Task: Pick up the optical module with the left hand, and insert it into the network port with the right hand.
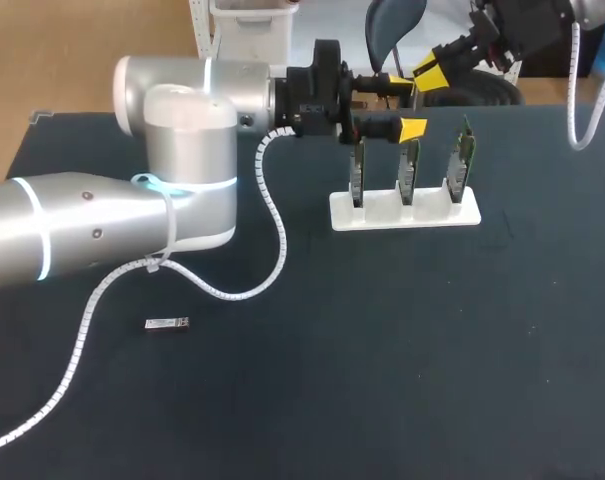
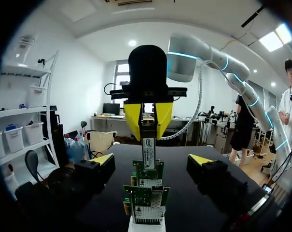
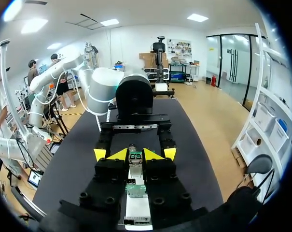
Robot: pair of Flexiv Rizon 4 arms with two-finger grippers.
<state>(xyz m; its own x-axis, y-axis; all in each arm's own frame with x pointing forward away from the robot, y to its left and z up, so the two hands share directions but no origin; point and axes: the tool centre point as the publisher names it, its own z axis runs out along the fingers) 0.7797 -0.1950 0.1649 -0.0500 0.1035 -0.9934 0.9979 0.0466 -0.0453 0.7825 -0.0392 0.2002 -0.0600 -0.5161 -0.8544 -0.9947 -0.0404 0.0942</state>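
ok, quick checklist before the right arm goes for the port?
1. Right tool shut on module: ok.
2. Left tool open, off the module: ok.
3. Cards upright in stand: ok.
4. Module lined up with a port: cannot tell; it hangs above the cards.
5. Left tool clear of the path: cannot tell; its fingers flank the card row.
6. Second module on the table, far from the stand: ok.

Desk (image 1: 402,380) reads matt, dark and faintly speckled. The left arm (image 1: 102,225) has a smooth, glossy silver shell and a ribbed white plastic cable sleeve (image 1: 278,230). Stand (image 1: 402,214): matt white plastic. Right claw (image 2: 148,133) has smooth yellow tips, and the optical module (image 2: 148,153) is dull metal with a paper-like label.
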